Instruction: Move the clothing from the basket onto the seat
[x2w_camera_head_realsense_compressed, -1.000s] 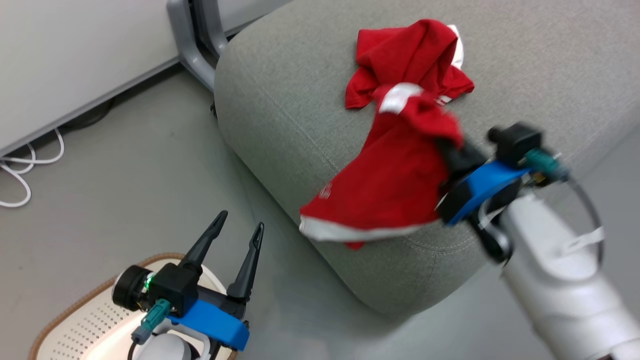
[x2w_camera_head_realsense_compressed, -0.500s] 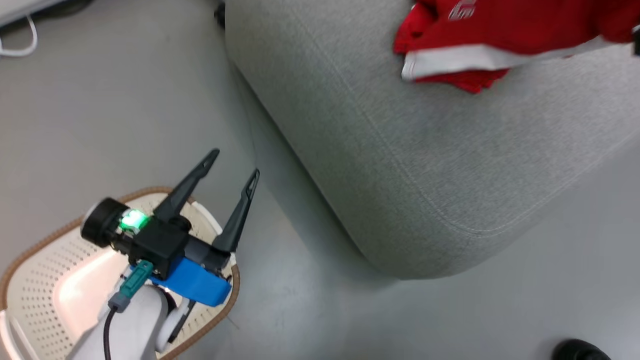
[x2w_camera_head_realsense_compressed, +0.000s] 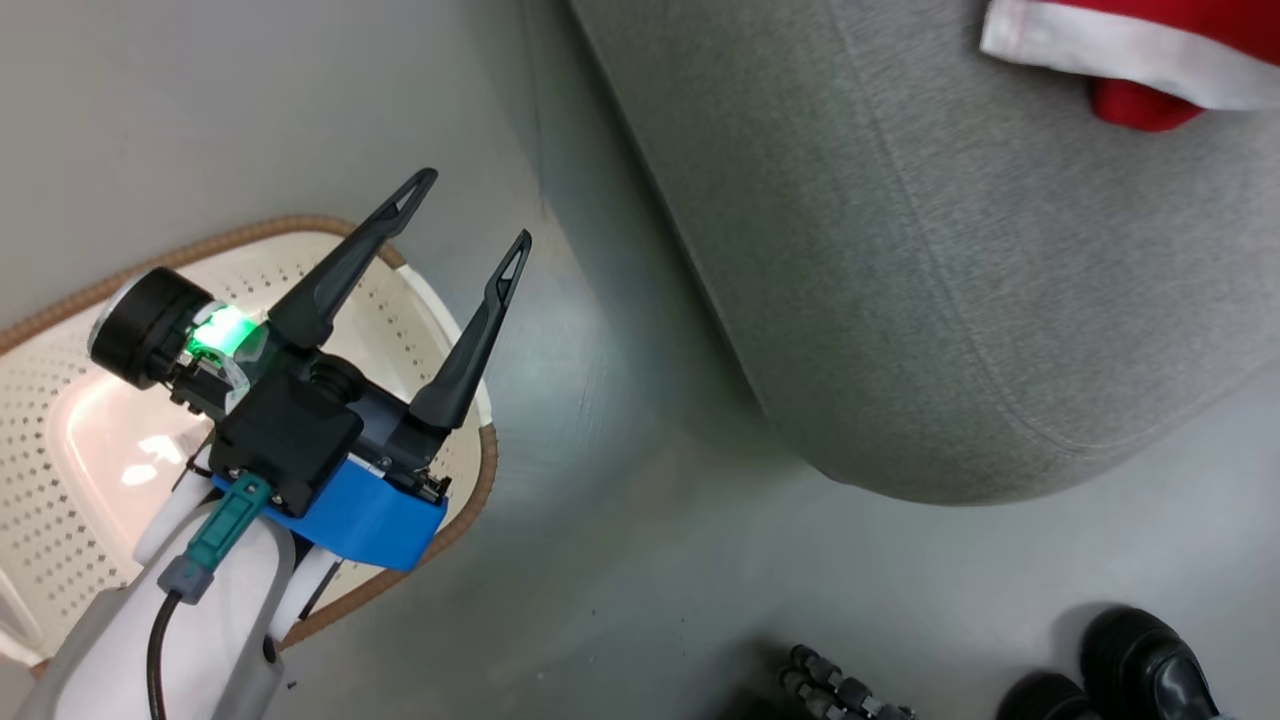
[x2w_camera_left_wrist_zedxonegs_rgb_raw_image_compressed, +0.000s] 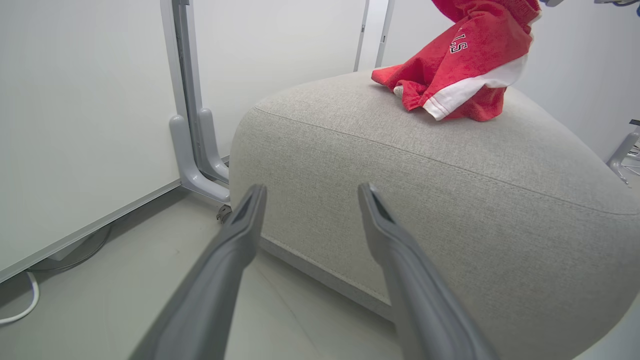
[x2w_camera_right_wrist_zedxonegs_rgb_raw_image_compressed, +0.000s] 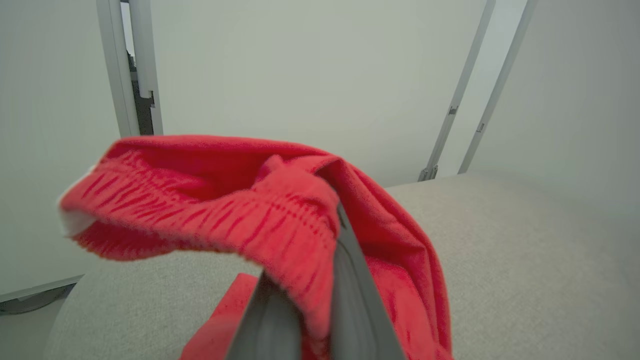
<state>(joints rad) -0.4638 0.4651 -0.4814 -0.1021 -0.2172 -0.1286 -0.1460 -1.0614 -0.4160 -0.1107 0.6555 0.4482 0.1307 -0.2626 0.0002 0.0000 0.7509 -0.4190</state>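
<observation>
My left gripper (x2w_camera_head_realsense_compressed: 472, 210) is open with nothing between its fingers, above the right rim of the cream basket (x2w_camera_head_realsense_compressed: 60, 420) on the floor. In the left wrist view this gripper (x2w_camera_left_wrist_zedxonegs_rgb_raw_image_compressed: 311, 189) points at the side of the grey seat (x2w_camera_left_wrist_zedxonegs_rgb_raw_image_compressed: 450, 200). A red garment with white hem and lettering (x2w_camera_left_wrist_zedxonegs_rgb_raw_image_compressed: 470, 55) hangs down onto the seat top, its hem (x2w_camera_head_realsense_compressed: 1110, 55) at the head view's upper right. My right gripper (x2w_camera_right_wrist_zedxonegs_rgb_raw_image_compressed: 312, 300) is shut on that garment's red waistband (x2w_camera_right_wrist_zedxonegs_rgb_raw_image_compressed: 225, 200), above the seat (x2w_camera_right_wrist_zedxonegs_rgb_raw_image_compressed: 525, 250). More red fabric (x2w_camera_left_wrist_zedxonegs_rgb_raw_image_compressed: 400, 82) lies on the seat under it.
Grey floor lies between the basket and the seat (x2w_camera_head_realsense_compressed: 900, 250). A person's black shoes (x2w_camera_head_realsense_compressed: 1140, 655) stand at the lower right, beside a dark ribbed object (x2w_camera_head_realsense_compressed: 835, 690). A white wall panel with grey metal legs (x2w_camera_left_wrist_zedxonegs_rgb_raw_image_compressed: 192, 165) and a cable (x2w_camera_left_wrist_zedxonegs_rgb_raw_image_compressed: 20, 312) are behind the seat.
The head camera has swung down and left, so the seat and garment slid toward the top right and the right arm left that view. The left gripper stays open over the basket.
</observation>
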